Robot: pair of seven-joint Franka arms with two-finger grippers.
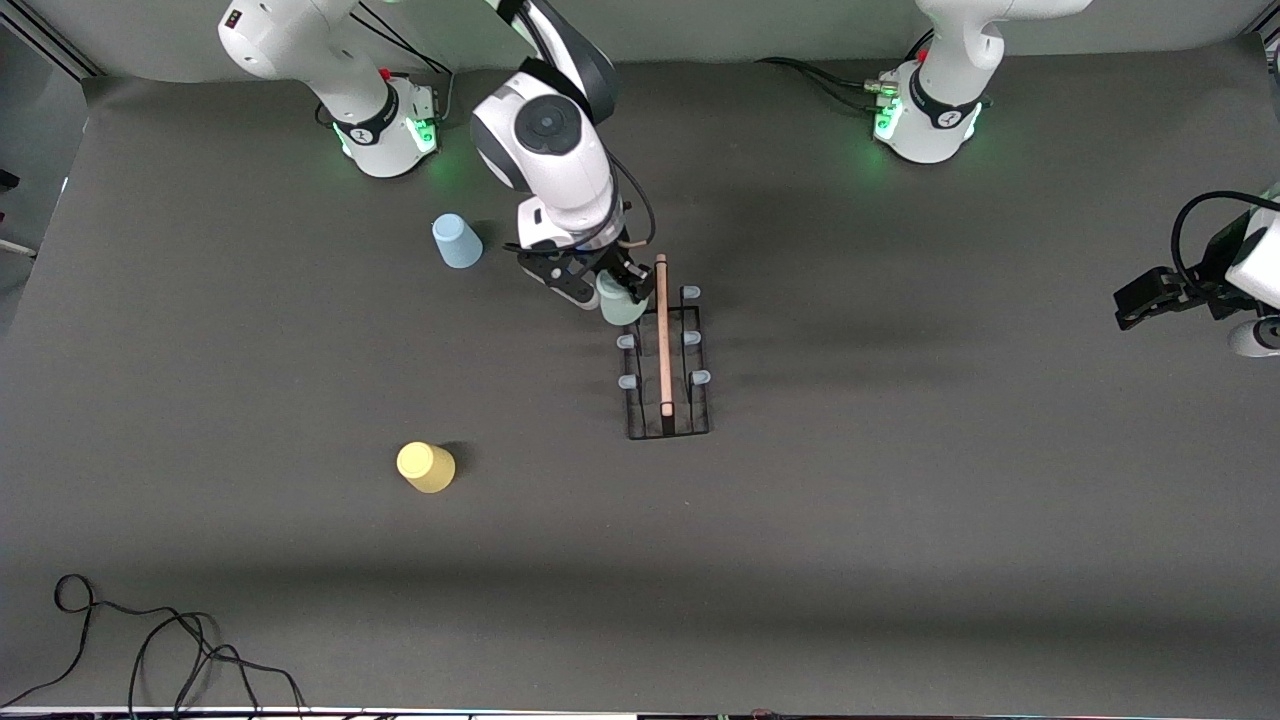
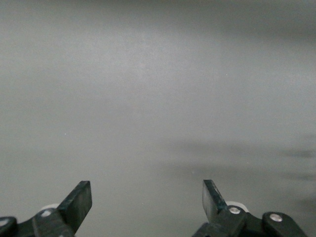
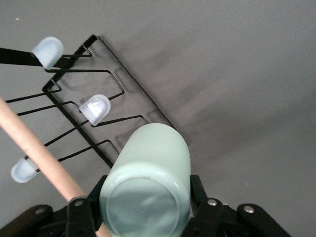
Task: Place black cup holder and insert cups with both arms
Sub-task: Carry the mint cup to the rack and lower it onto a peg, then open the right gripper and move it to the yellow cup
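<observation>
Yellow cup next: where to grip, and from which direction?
The yellow cup appears to stand upside down, alone on the table, nearer the front camera than the black cup holder. Likely best: come straight down and pinch its tapered side wall across the closed base, as the right gripper holds the green cup.

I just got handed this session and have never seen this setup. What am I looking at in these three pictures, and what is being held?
Two white robot arms work at a dark table. The front view looks down from across it. The black cup holder stands mid-table. The right end effector is shut on the pale green cup, over the holder's end farthest from the camera; the right wrist view shows that cup close up. The left end effector waits open at the left arm's end of the table; its wrist view shows only bare table. The blue cup and yellow cup sit on the table.
</observation>
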